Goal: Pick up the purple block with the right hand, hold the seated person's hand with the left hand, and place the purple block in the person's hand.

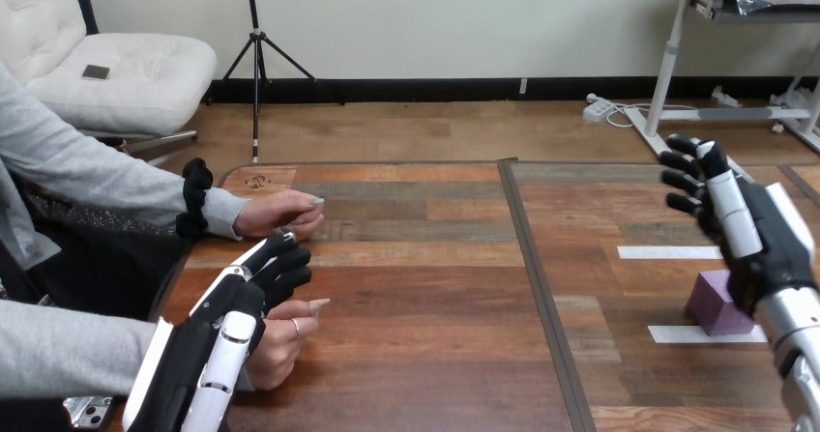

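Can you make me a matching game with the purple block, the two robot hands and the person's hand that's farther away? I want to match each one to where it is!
Things:
1. purple block
2. left robot hand
3. right robot hand
4. person's farther hand

Places:
A. resting on the table at the left
B. raised at the right, fingers relaxed, holding nothing
C. on the table between two white tape strips
D. close over the person's nearer hand

Pairs: 1-C, 2-D, 3-B, 4-A

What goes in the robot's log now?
left hand open beside person's nearer hand | right hand open near purple block | block on table
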Robot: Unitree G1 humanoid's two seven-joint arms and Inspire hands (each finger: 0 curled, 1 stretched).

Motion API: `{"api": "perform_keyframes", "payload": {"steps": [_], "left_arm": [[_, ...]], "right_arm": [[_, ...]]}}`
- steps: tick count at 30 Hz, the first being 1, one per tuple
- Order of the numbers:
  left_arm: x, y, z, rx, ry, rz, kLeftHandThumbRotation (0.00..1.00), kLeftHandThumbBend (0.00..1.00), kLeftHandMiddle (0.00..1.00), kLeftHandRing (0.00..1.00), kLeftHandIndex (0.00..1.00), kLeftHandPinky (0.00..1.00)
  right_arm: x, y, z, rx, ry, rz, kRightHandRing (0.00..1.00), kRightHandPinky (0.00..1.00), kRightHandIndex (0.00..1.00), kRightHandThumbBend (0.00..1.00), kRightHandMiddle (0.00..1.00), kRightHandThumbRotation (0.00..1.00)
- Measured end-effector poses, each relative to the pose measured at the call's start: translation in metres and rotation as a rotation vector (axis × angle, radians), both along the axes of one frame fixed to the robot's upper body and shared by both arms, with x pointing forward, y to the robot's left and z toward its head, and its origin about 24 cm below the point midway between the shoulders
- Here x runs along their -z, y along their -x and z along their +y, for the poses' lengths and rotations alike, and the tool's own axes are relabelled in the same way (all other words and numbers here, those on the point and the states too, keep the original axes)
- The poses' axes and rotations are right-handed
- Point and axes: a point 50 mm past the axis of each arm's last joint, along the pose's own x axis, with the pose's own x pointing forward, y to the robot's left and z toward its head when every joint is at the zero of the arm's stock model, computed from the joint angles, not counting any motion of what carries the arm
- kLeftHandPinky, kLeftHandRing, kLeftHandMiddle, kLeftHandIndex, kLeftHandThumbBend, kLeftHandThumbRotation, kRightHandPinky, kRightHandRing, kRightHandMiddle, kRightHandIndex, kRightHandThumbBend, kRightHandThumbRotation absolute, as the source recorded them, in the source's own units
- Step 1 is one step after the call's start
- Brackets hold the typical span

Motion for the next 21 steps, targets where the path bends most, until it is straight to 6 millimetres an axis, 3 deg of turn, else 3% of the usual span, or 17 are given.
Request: {"api": "perform_keyframes", "payload": {"steps": [21], "left_arm": [[0.0,0.0,0.0,0.006,0.004,-0.003,0.91,0.5,0.82,0.83,0.81,0.88]], "right_arm": [[-0.013,-0.011,-0.033,0.181,0.216,0.066,0.89,0.85,0.87,1.0,0.88,0.67]]}}
